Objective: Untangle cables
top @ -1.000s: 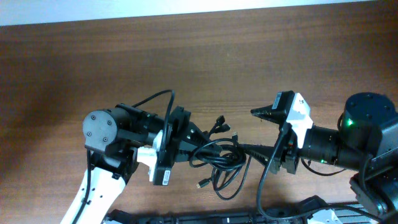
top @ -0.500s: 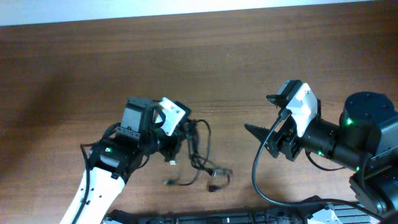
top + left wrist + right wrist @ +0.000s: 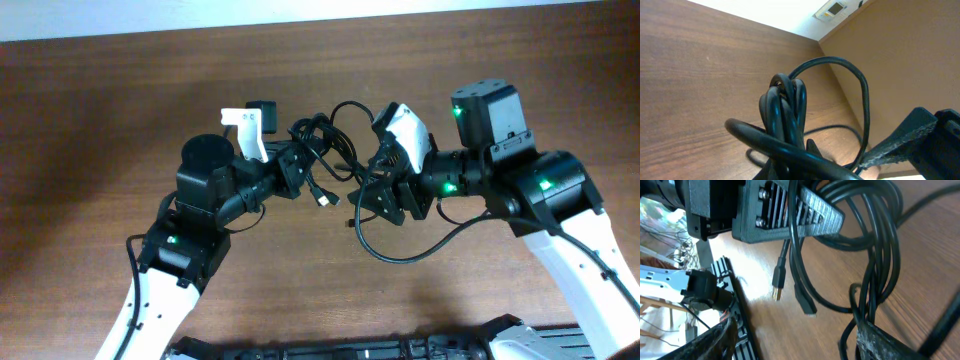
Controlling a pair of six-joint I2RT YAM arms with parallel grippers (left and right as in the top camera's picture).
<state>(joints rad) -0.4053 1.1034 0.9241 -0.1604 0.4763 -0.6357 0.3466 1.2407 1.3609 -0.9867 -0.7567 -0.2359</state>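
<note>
Two robot arms are reaching toward each other over a brown wooden table (image 3: 120, 120), meeting near its middle. The left gripper (image 3: 298, 162) is clamping shut on a knotted bundle of thin black cables (image 3: 330, 135), which is sitting between the two arms, toward the far side of the table. Several strands are looping up and outward from the grip, one of them arching wide in the left wrist view. The right gripper (image 3: 368, 188) is hanging just beside the bundle with its jaws spread wide, gripping nothing; a few strands are passing through the gap between its fingers, close to one finger. Below the left gripper, loose ends are dangling: a USB plug (image 3: 777, 291) with a metal tip is pointing down at the tabletop, and a second, darker plug (image 3: 806, 306) is hanging just beside it. A thicker black wire (image 3: 400, 255) belonging to the right arm is drooping in a loop beneath that arm, apart from the bundle.
</note>
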